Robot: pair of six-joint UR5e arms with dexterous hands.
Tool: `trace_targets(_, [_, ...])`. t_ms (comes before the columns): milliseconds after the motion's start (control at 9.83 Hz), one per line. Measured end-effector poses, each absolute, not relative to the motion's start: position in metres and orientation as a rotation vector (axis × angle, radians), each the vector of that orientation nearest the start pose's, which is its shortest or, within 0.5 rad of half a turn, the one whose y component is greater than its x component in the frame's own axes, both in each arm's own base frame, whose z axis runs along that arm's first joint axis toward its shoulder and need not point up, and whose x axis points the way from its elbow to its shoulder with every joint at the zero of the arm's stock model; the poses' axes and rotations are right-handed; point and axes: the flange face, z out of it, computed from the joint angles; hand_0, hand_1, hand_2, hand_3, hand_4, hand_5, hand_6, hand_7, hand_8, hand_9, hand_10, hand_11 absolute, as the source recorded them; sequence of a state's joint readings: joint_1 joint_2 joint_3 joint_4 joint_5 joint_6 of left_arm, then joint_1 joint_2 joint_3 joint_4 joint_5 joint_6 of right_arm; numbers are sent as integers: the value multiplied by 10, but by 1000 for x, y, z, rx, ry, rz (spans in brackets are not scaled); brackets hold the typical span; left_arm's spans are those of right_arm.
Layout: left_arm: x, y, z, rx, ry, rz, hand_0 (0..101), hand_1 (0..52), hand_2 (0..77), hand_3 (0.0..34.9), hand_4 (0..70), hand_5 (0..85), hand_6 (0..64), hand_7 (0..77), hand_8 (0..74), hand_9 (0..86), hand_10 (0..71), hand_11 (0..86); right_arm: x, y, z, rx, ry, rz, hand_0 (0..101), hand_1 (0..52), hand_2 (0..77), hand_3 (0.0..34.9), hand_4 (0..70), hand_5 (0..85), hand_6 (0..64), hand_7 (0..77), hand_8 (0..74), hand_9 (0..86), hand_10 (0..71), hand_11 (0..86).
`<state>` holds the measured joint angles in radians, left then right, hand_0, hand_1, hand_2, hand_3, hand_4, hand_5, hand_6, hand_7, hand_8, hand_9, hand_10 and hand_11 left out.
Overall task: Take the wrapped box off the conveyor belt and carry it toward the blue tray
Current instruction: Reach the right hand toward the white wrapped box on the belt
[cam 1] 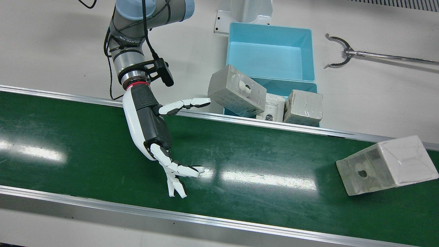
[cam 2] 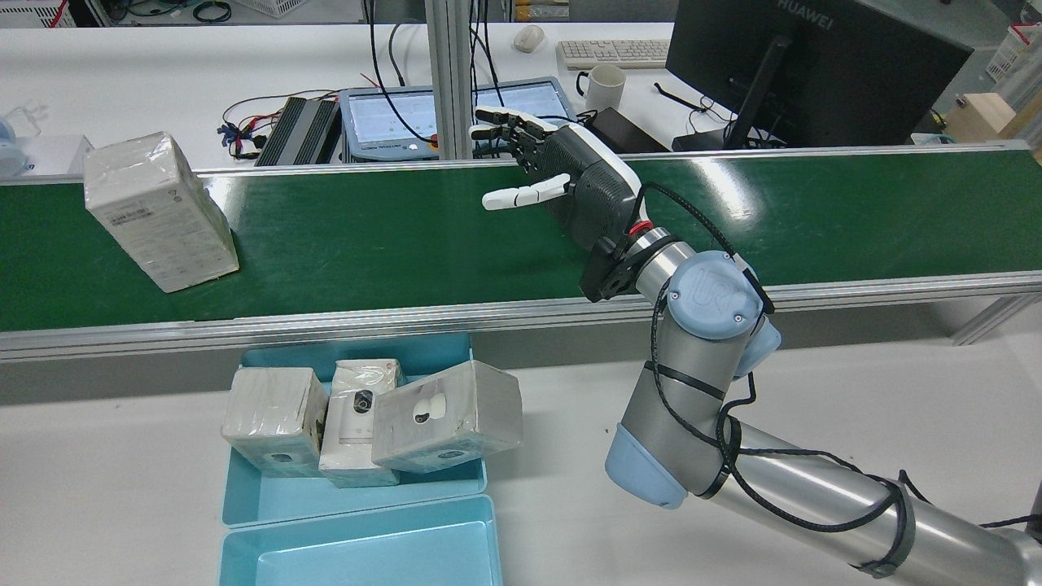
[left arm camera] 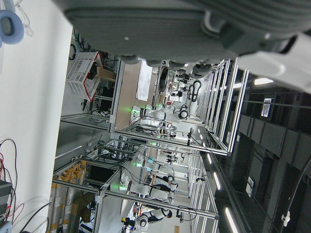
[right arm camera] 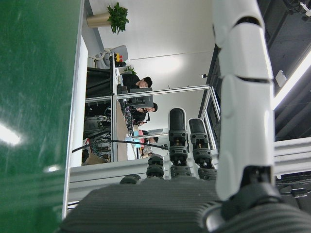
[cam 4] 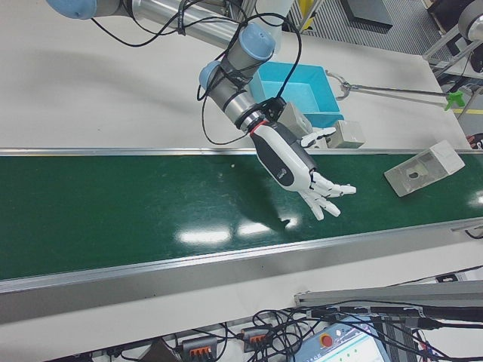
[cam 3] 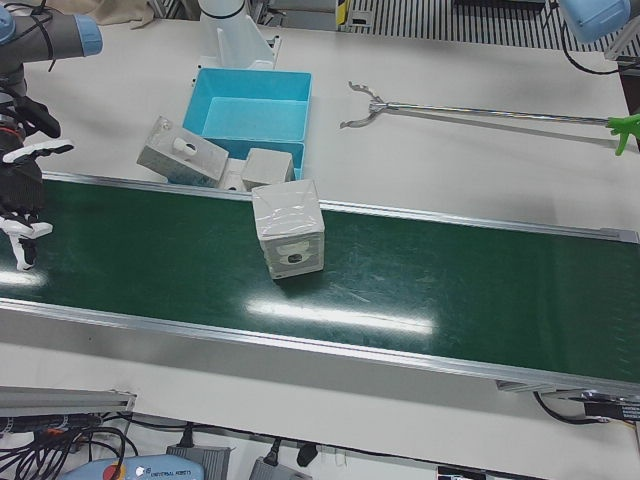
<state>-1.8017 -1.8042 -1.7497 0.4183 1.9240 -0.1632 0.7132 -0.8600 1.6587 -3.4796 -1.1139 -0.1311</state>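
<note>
The wrapped box (cam 1: 387,164) stands tilted on the green conveyor belt (cam 1: 257,154), far to the view's right of my right hand (cam 1: 154,133). The box also shows in the rear view (cam 2: 159,212), the left-front view (cam 3: 290,228) and the right-front view (cam 4: 423,167). My right hand is open and empty, fingers spread, held just above the belt (cam 2: 570,175) (cam 4: 294,162). Two blue trays (cam 1: 271,29) stand beside the belt; the one nearer the belt (cam 2: 358,488) holds three wrapped boxes (cam 2: 448,419). Of my left hand (left arm camera: 194,24) only the palm and parts of the fingers show.
A long metal grabber tool (cam 1: 343,51) lies on the white table to the right of the trays. The belt has raised aluminium rails (cam 1: 240,118) on both sides. A monitor and a mug (cam 2: 602,85) stand on the desk beyond the belt.
</note>
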Motion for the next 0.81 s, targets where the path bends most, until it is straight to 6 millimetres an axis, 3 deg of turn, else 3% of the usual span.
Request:
trace_targets(407, [-222, -513, 519, -321, 2214, -2249, 0, 0, 5, 0, 5, 5, 5, 5, 5, 5, 0, 5, -409, -568, 246, 625, 2689, -1786, 495, 158, 125, 6, 180, 180, 114, 311, 38, 98, 0, 5])
trace_targets(814, [-222, -513, 519, -321, 2214, -2249, 0, 0, 5, 0, 5, 11, 0, 5, 5, 5, 5, 0, -410, -568, 248, 626, 2687, -1790, 494, 158, 109, 8, 180, 191, 120, 322, 49, 93, 0, 5])
